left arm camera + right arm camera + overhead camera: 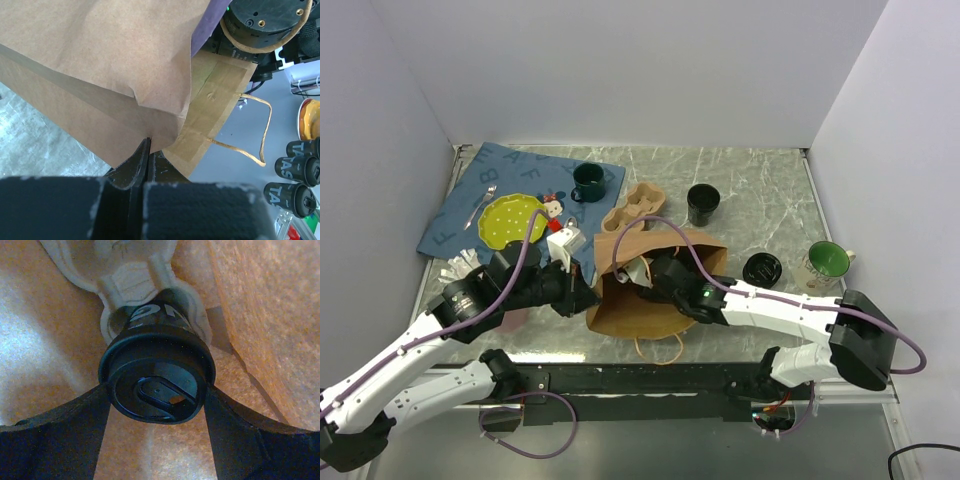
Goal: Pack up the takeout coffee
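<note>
Brown paper bag (645, 310) sitting mid tabletop (760, 180). L fingers (142, 162) closed, pinching the bag's edge. R fingers (90, 410) reaching inside the bag, clamping the coffee cup (157, 375) by its black lid from both sides. Cup sitting inside the bag w/ its base in a pale pulp tray (127, 287). Outside the bag: open black cup (703, 204), loose lid (761, 268), green mug (587, 182) sitting on blue mat (470, 200).
</note>
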Tool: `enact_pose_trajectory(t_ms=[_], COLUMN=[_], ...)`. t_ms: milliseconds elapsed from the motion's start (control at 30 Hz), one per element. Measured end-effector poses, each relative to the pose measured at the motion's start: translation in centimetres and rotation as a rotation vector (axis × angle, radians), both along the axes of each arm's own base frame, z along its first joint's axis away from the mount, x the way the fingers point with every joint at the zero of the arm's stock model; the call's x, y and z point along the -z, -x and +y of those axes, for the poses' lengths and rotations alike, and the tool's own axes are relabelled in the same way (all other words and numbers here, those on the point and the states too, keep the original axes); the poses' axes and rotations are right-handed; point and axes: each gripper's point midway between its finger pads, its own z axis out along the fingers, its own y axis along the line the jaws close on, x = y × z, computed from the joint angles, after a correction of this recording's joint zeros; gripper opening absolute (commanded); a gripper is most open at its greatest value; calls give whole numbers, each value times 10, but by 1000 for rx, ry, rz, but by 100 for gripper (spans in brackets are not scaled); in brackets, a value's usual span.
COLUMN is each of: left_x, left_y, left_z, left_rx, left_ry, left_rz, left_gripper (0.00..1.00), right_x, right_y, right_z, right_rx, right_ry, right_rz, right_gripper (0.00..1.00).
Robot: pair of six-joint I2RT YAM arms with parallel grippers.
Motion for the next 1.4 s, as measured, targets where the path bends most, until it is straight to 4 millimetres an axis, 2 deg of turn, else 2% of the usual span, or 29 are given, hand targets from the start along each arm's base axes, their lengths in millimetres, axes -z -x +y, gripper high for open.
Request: enact_pose_trajectory(t_ms=[100, 200, 300, 333, 533, 700, 800, 1100, 1233, 1400], left_x=[0, 0, 0, 0, 0, 1, 1, -7, -12, -14], left_y=[-1, -2, -3, -3, -3, -4, -4, -6, -6, -5], left_z=[0, 1, 1, 1, 1, -1, -2, -7, -8, -9], left_rx=[-6, -8, -14, -15, -15, -10, -2, 18, 25, 30], left_ry=[-2, -2, -3, -4, -4, -6, -10, -15, -8, -7], left_rz=[-2, -3, -6, -6, -6, -2, -2, -10, -12, -9], left_gripper=[1, 1, 1, 1, 1, 1, 1, 1, 1, 1], right_x=[0, 1, 1, 0, 0, -3, -4, -12, -16, -23], right_y=[-2, -4, -6, -7, -8, -6, -5, 2, 8, 15], right_z=[0, 1, 2, 2, 2, -2, -6, -17, -23, -28], right_rx=[5, 6, 9, 12, 15, 21, 26, 41, 41, 46], right_ry=[-4, -6, -8, -10, -11, -5, 6, 23, 13, 5], right_rz=[-2, -2, -1, -1, 6, 15, 24, 61, 78, 104], right_gripper=[36, 41, 54, 62, 75, 78, 86, 88, 95, 95])
